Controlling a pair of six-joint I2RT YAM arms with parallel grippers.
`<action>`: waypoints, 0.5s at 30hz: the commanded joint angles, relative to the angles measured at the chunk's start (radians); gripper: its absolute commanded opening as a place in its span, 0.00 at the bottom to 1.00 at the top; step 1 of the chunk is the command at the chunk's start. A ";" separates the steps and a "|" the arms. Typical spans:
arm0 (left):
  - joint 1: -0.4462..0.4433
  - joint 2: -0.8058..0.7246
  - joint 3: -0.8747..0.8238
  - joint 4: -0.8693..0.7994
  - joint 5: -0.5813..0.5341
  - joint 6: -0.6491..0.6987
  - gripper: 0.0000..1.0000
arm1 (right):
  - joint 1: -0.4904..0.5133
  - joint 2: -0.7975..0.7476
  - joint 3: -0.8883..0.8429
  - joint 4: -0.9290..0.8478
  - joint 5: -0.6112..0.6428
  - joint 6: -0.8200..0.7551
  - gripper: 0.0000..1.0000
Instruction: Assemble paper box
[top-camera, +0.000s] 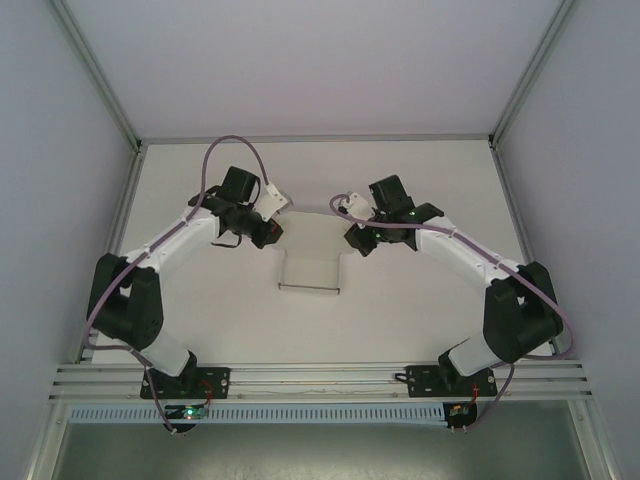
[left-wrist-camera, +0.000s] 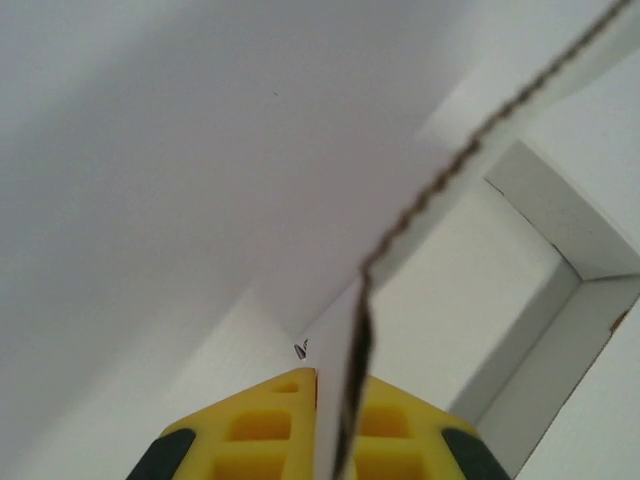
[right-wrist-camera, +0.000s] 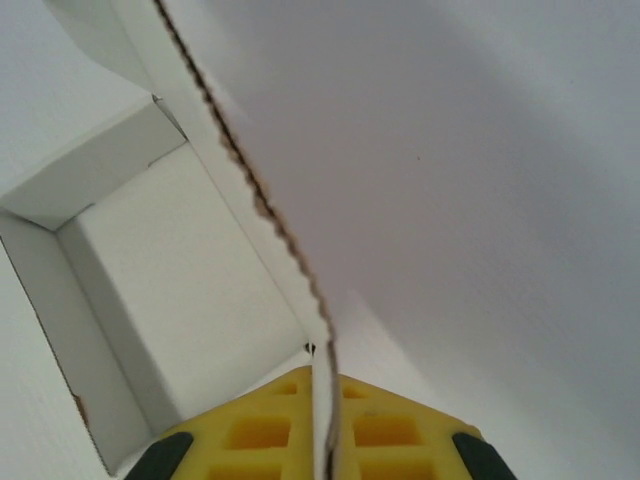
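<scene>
White paper box (top-camera: 310, 272) looks halfway: walls up, and we've got left gripper (left-wrist-camera: 318, 380) and right gripper (right-wrist-camera: 322, 378) pinching unfolded flaps.

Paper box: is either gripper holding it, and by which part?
Both. The left gripper and right gripper each pinch the box by a flap's edge.

No lettering, label, brand or number is legible in any view of my workspace. A tiny dark mark (left-wrist-camera: 301, 349) just above my left gripper (left-wrist-camera: 335, 395) is too small to read.
</scene>
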 joint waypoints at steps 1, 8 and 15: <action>-0.021 -0.087 -0.043 0.105 -0.107 -0.108 0.00 | 0.016 -0.068 -0.034 0.050 0.078 0.097 0.04; -0.104 -0.165 -0.113 0.191 -0.271 -0.287 0.00 | 0.110 -0.094 -0.071 0.135 0.336 0.347 0.01; -0.229 -0.162 -0.102 0.214 -0.542 -0.475 0.00 | 0.220 -0.067 -0.042 0.167 0.651 0.699 0.01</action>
